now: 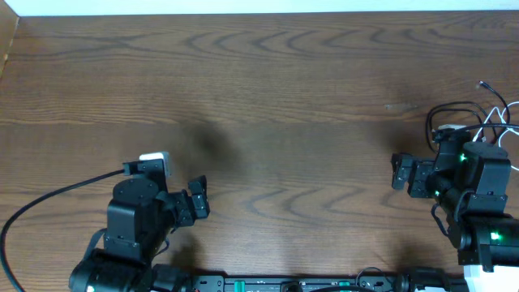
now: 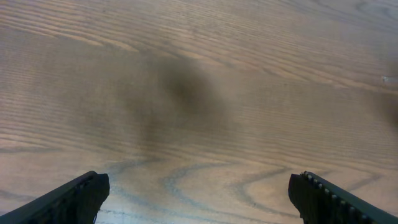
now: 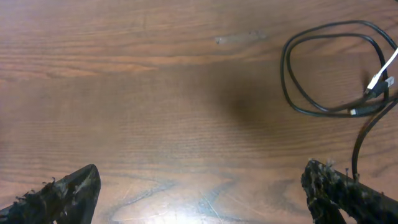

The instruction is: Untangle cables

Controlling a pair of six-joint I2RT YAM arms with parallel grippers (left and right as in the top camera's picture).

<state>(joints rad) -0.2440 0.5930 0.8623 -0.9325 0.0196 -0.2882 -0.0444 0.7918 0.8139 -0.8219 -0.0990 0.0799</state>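
The black cable lies in a loop at the table's far right, tangled with the white cable beside the right arm. In the right wrist view the black cable's loop sits at the upper right, and the white cable crosses it near small plugs. My right gripper is open and empty, left of the cables; its fingers straddle bare wood. My left gripper is open and empty at the lower left, far from the cables; its wrist view shows only wood.
A thick black robot cable curves off the left arm toward the front left edge. The wooden table stretches between the arms. Its back edge runs along the top of the overhead view.
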